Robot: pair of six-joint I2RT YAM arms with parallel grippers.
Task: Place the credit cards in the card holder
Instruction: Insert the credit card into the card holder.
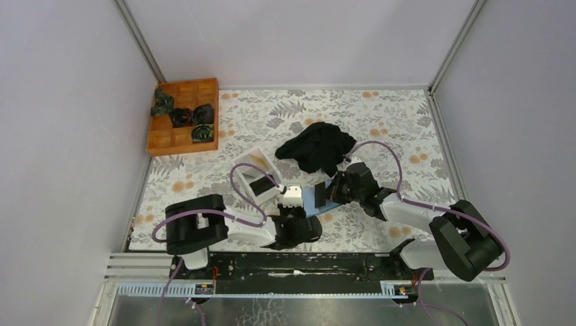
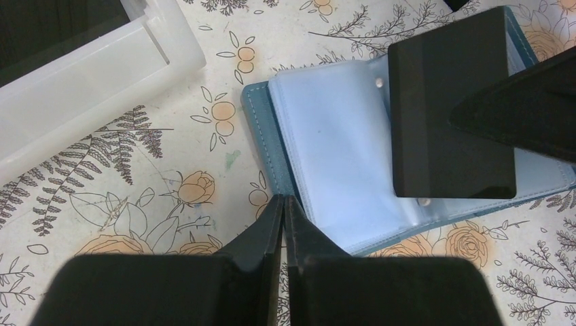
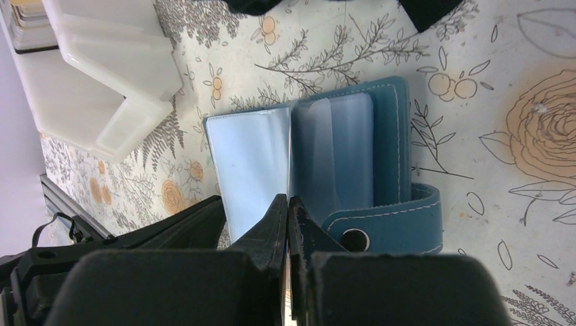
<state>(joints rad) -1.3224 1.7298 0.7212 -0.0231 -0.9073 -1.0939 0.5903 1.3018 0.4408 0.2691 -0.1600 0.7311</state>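
The card holder (image 2: 326, 136) lies open on the flowered table, teal cover down and clear sleeves up; it also shows as a blue patch (image 1: 314, 202) between the arms, with its strap (image 3: 387, 221) at the near edge. A black credit card (image 2: 448, 109) hangs tilted over the holder's right half, pinched by my right gripper (image 3: 287, 204), whose fingers are shut on its edge. My left gripper (image 2: 284, 204) is shut, its tips resting at the holder's near left corner; I see nothing between them. In the top view the two grippers (image 1: 303, 206) (image 1: 331, 192) are apart, at either side of the holder.
A white shallow tray (image 2: 88, 75) stands just left of the holder, with a dark card (image 1: 260, 185) in it. A black cloth (image 1: 319, 146) lies behind the holder. A wooden compartment box (image 1: 183, 115) with dark items sits at the far left.
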